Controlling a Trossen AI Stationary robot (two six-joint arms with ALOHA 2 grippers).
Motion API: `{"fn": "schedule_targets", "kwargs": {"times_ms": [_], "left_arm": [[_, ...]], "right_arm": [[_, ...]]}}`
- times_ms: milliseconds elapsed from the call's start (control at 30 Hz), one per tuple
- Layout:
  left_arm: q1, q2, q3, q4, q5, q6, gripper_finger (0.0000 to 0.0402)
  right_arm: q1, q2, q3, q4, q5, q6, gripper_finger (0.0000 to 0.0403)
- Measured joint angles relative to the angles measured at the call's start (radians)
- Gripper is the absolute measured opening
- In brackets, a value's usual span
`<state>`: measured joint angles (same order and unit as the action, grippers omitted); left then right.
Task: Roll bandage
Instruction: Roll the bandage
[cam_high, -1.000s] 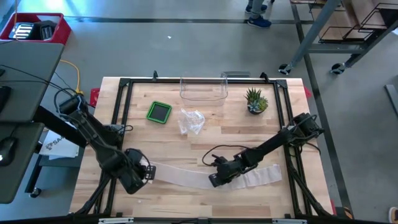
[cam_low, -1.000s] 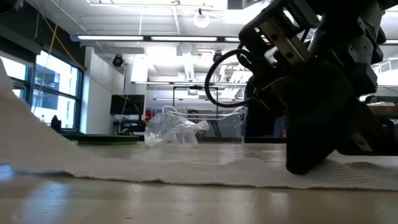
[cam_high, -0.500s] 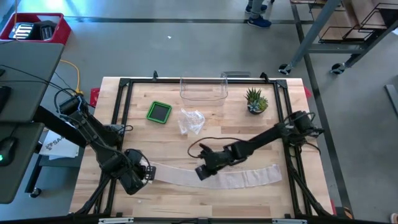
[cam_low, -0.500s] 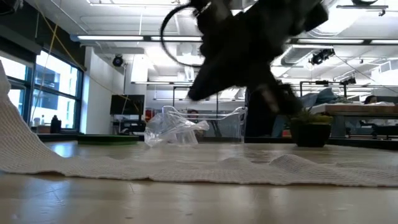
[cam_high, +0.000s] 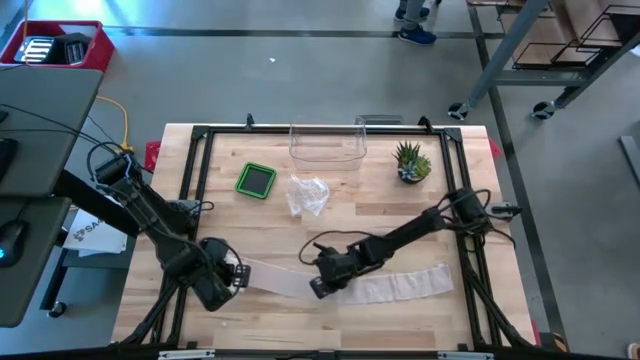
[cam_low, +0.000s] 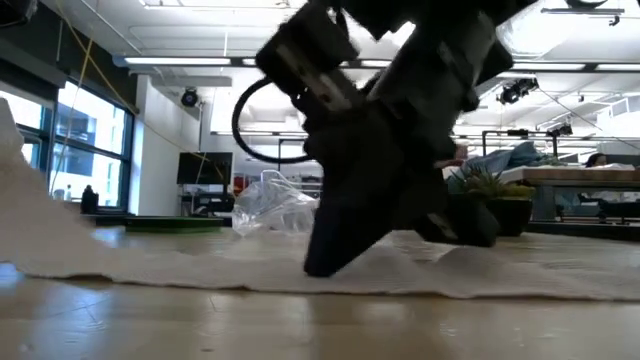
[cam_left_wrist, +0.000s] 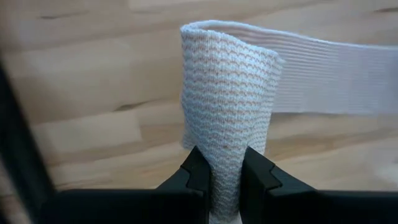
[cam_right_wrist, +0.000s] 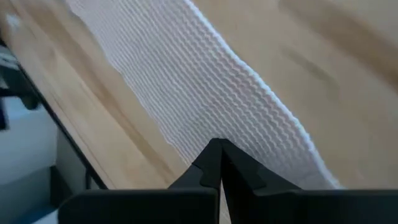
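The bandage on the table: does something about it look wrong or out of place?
The bandage lies unrolled in a wavy, rumpled strip across the table's front. The left gripper pinches its folded end, the shut right gripper presses its middle. A crumpled plastic wrapper lies loose behind.

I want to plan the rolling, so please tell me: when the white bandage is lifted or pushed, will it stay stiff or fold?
The bandage is probably floppy: the end pinched in the left gripper curls over. It likely wrinkles when pushed, as it ripples beside the shut right gripper. Its knit texture suggests little slipping.
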<state>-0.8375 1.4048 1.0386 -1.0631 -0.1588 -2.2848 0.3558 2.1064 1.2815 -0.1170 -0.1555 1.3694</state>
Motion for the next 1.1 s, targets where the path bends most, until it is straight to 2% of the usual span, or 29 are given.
{"fn": "schedule_targets", "kwargs": {"times_ms": [233,533,633,733,1100], "left_arm": [[0.012,0.017,-0.008,-0.142,0.120,-0.007,0.0035],[0.083,0.063,-0.010,-0.205,0.109,-0.007,0.0035],[0.109,0.086,-0.010,-0.177,0.109,-0.007,0.0035],[0.133,0.088,-0.010,-0.136,0.110,-0.004,0.0035],[0.197,0.088,-0.010,-0.213,0.101,0.035,0.0035]], "right_arm": [[0.027,-0.003,0.001,-0.038,-0.008,-0.008,0.0000],[0.027,-0.002,0.000,-0.026,-0.011,-0.006,0.0000],[0.026,-0.001,-0.001,-0.025,-0.017,-0.008,0.0000],[0.026,0.000,-0.001,-0.020,-0.023,-0.008,0.0000],[0.027,0.001,-0.002,-0.006,-0.062,-0.009,0.0000]]}}
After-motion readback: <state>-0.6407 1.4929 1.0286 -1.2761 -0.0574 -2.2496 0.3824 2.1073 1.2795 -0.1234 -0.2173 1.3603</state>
